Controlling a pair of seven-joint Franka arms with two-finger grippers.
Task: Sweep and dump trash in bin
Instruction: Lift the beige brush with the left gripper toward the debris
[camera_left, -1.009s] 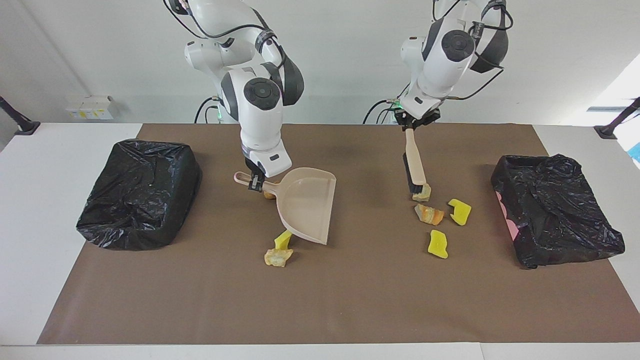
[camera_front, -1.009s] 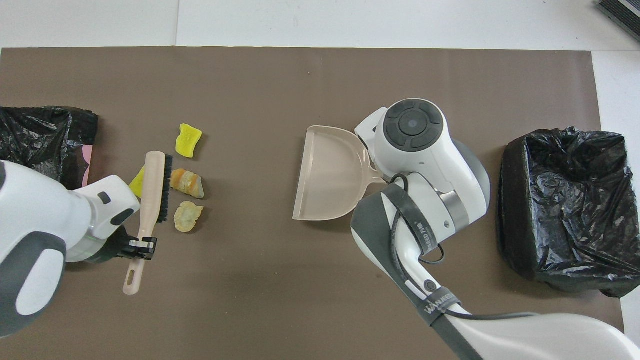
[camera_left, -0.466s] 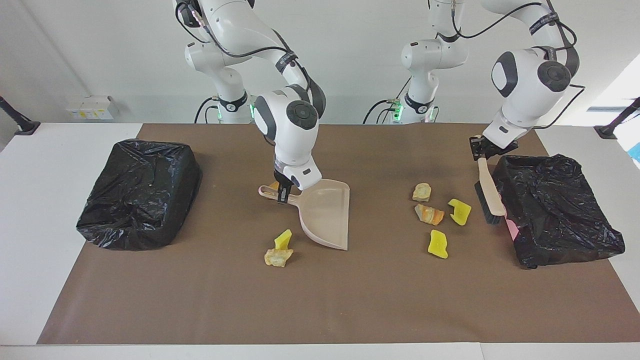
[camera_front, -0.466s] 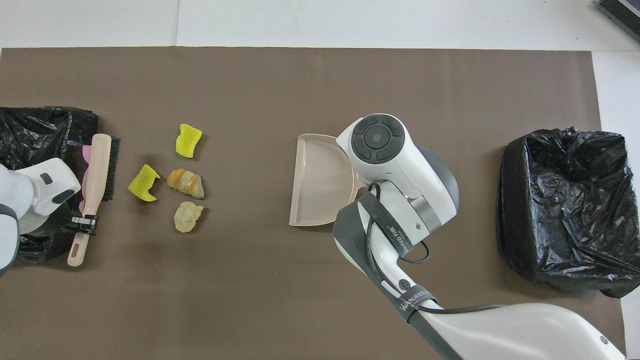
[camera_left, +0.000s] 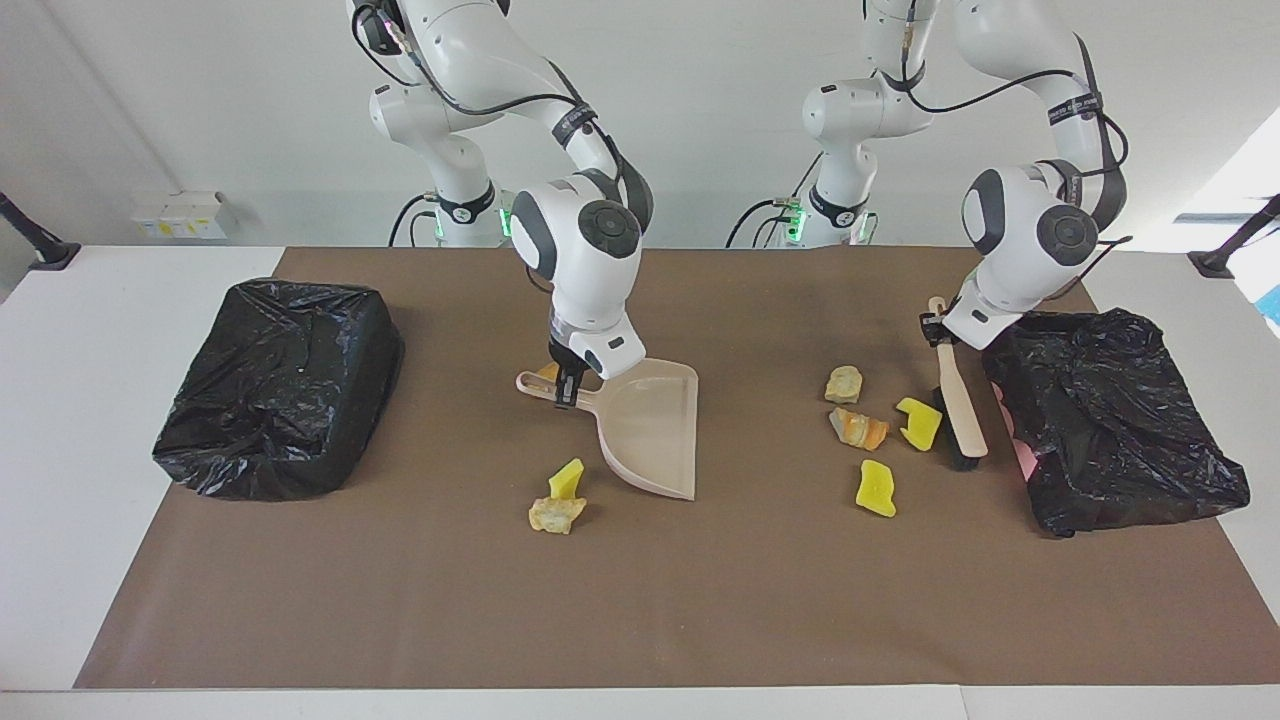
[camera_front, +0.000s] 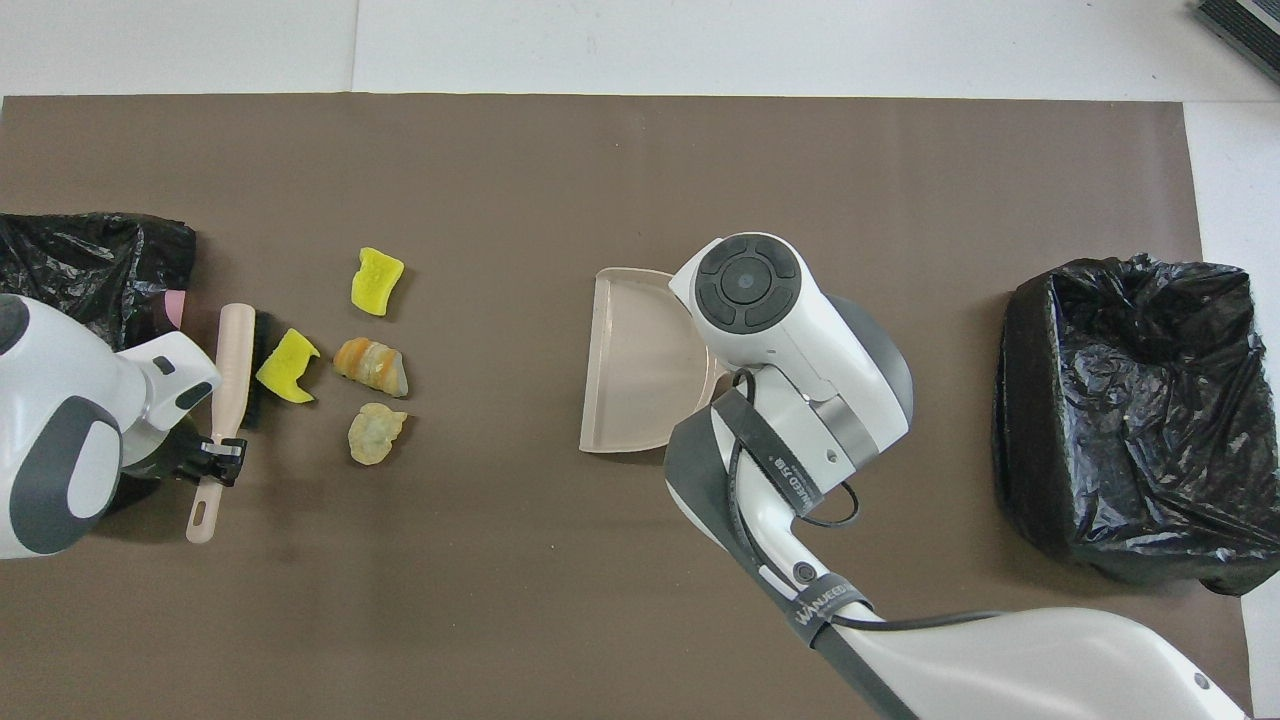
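Note:
My right gripper (camera_left: 566, 388) is shut on the handle of the pale pink dustpan (camera_left: 652, 430), whose pan rests on the brown mat. Two scraps, a yellow wedge (camera_left: 567, 478) and a tan lump (camera_left: 556, 514), lie near the pan's rounded back. My left gripper (camera_left: 938, 338) is shut on the handle of the brush (camera_left: 962, 412). The bristles touch another yellow wedge (camera_front: 287, 352). Next to that wedge lie an orange crust (camera_front: 372, 365), a pale lump (camera_front: 374, 433) and a yellow piece (camera_front: 376, 281). In the overhead view my right arm covers its gripper.
One bin lined with a black bag (camera_left: 280, 385) stands at the right arm's end of the table. A second black-lined bin (camera_left: 1110, 430) stands at the left arm's end, close beside the brush. A small orange bit (camera_left: 545, 372) lies by the dustpan's handle.
The left gripper swung the brush away from the scraps toward the bin beside it, then back against the yellow wedge. The dustpan slid slightly toward the left arm's end, then stayed.

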